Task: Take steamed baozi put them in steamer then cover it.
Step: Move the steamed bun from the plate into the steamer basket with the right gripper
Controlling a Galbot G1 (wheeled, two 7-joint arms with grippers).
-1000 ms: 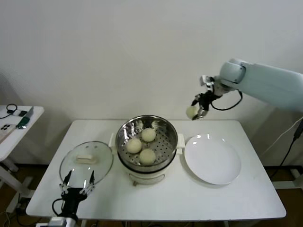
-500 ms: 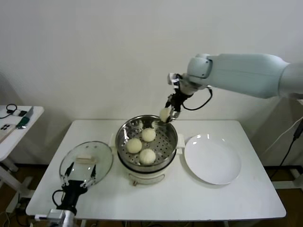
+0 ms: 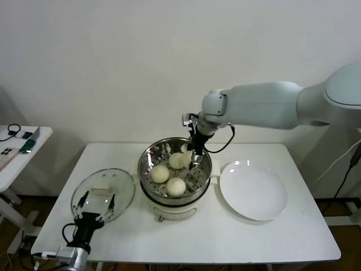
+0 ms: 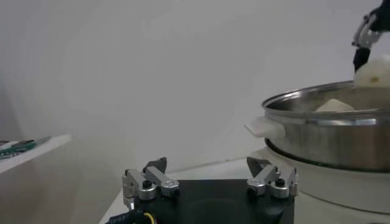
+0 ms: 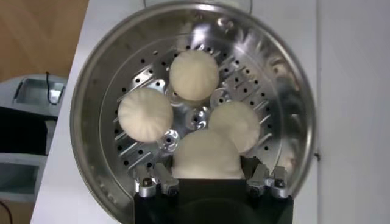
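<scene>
1. Holding a bun (image 5: 205,154) in my right gripper (image 5: 207,178), I have it over the steamer (image 3: 148,164), the fingers closed on its two sides; from the head camera that bun (image 3: 181,160) sits at the far right of the pot's opening, at about rim height.
2. Three more buns lie on the perforated tray inside: one at the left (image 3: 159,173), one at the near side (image 3: 176,186), and one beside the held bun (image 5: 234,125).
3. The steamer stands mid-table on its white base (image 3: 175,213).
4. A white plate (image 3: 252,190) lies just right of the steamer.
5. A glass lid (image 3: 103,193) with a white handle lies flat to the left of the steamer.
6. My left gripper (image 3: 94,210) waits at the near left over the lid's near edge, its fingers spread apart and holding nothing.
7. Everything rests on a white table (image 3: 197,240).
</scene>
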